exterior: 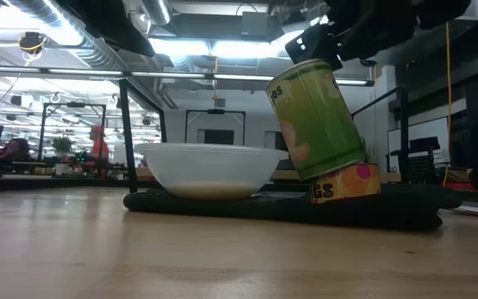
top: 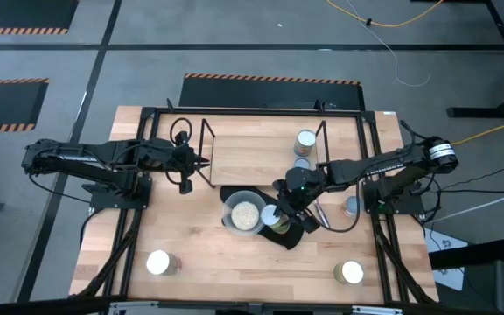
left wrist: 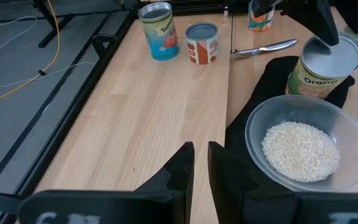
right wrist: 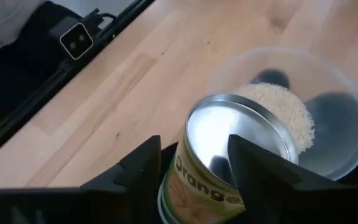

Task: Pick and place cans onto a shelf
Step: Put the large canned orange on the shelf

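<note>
Closing on the green-labelled can (right wrist: 229, 162) at its rim, the right gripper (top: 276, 213) is working at the table's centre, just at 3 o'clock of the clear bowl of rice (top: 244, 213). Its fingers are closing either side of the silver top's rim, and the low view is showing the can tilting, one edge of its base lifting off the black mat (exterior: 405, 218) while the other seems to be resting there. An orange-labelled object is peeking out behind its base.

Doing this step well likely means squaring the can upright before raising it, keeping the grip firm on the rim, and clearing the bowl's wall before swinging toward the wooden shelf (top: 206, 140) at 12 o'clock.

The left gripper (top: 185, 179) is waiting at 9 o'clock, near the shelf's left end, fingers nearly closed on nothing.

Counting from above: six cans are showing plainly — the tilted one, two at the shelf's right end (top: 305, 140), one at 3 o'clock (top: 351, 206), and two along the near edge (top: 158, 262) (top: 351, 272). One bowl, one mat, one shelf. A metal utensil (left wrist: 265, 48) is lying by the mat.
</note>
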You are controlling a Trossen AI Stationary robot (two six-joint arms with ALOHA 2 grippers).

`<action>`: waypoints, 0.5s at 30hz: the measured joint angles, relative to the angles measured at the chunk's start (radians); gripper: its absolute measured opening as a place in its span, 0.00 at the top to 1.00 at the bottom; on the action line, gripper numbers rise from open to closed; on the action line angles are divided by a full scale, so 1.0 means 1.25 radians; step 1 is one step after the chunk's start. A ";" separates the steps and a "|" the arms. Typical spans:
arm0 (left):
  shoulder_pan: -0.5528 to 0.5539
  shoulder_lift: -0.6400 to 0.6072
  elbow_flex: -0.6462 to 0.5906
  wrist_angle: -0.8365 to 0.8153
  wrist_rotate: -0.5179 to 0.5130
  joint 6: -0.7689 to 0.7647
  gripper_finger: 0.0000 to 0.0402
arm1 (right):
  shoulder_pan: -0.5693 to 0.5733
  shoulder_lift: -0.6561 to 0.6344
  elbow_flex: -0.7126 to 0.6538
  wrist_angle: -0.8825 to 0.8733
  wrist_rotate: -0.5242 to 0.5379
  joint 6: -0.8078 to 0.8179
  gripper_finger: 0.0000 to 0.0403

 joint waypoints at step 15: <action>0.000 0.000 0.000 0.000 0.000 0.000 0.90 | 0.000 -0.001 0.001 -0.031 0.044 -0.002 0.78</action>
